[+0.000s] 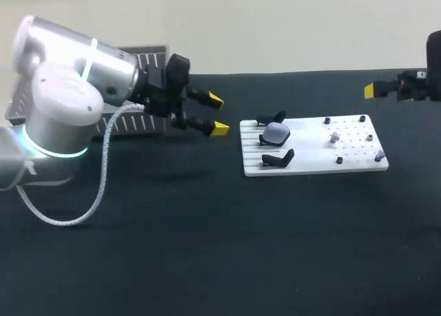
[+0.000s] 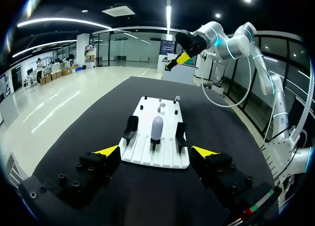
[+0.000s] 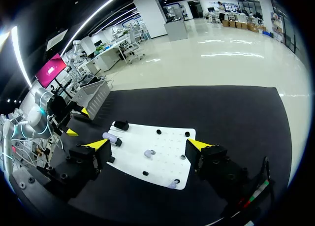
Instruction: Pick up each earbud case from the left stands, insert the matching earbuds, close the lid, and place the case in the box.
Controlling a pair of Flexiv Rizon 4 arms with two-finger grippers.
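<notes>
In the head view, the left tool (image 1: 216,114) hangs over the dark desk (image 1: 207,247) with its yellow tips apart and nothing between them. It sits between the grey slatted box (image 1: 134,123) behind it and the white board (image 1: 313,163) ahead. On the board's left part a pale earbud case (image 1: 276,132) rests on the middle stand, with an empty black stand (image 1: 271,118) behind it and another (image 1: 278,159) in front. Small earbuds (image 1: 335,136) lie on the board's right part. The right tool (image 1: 372,90) hovers beyond the board's far right corner, well apart from it.

In the left wrist view, the left tool (image 2: 156,152) is spread wide, and the board lies ahead of its fingers. The earbud case (image 2: 157,125) stands upright on its stand, midway ahead. The earbuds (image 2: 161,107) lie past it.

In the right wrist view, the right tool (image 3: 147,144) is also spread wide and empty, and the board (image 3: 165,162) lies ahead of it. The earbud case (image 3: 110,136) is at the board's far end, near the left tool (image 3: 78,121). The box (image 3: 93,95) stands beyond.
</notes>
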